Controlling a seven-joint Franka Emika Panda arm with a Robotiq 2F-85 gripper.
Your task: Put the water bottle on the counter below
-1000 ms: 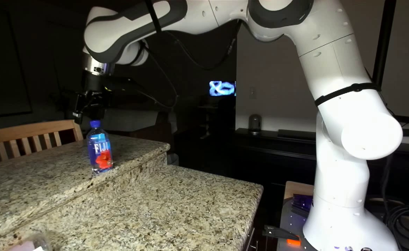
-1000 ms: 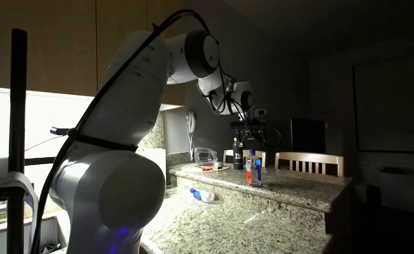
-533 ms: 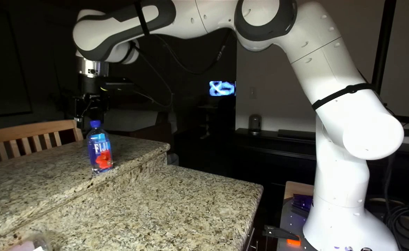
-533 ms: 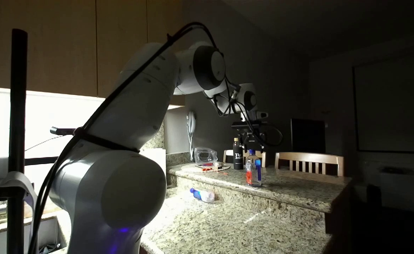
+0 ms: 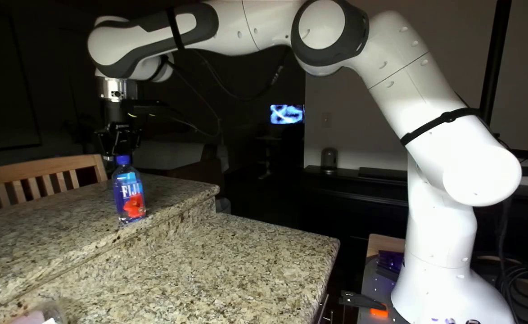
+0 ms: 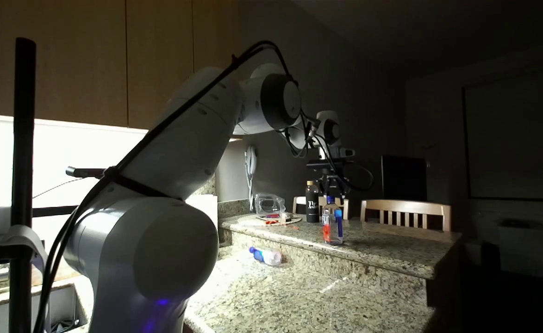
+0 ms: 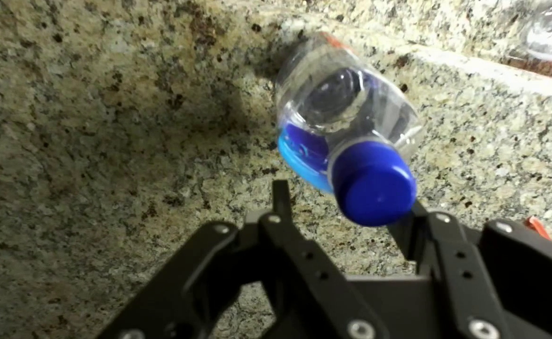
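Note:
The water bottle (image 5: 129, 193) stands upright on the raised granite ledge (image 5: 56, 220), near its edge, in both exterior views (image 6: 332, 226). The counter below (image 5: 227, 265) is the broad lower granite slab, also in an exterior view (image 6: 317, 296). My gripper (image 5: 120, 152) points down just above and behind the bottle's cap. In the wrist view the gripper (image 7: 344, 214) is open, its fingers apart. The blue cap (image 7: 374, 186) shows in front of the fingertips, nearer the right finger, and hides part of that finger. Nothing is held.
A second blue-capped bottle (image 6: 265, 255) lies on its side on the lower counter against the ledge wall. A black bottle (image 6: 312, 203) and a plate with a clear plastic container (image 6: 270, 206) stand on the ledge. Wooden chairs (image 6: 405, 212) stand behind it.
The arm has reached farther out and lower. The gripper has come down toward the bottle's cap and turned from tilted to more upright. The bottle has not moved.

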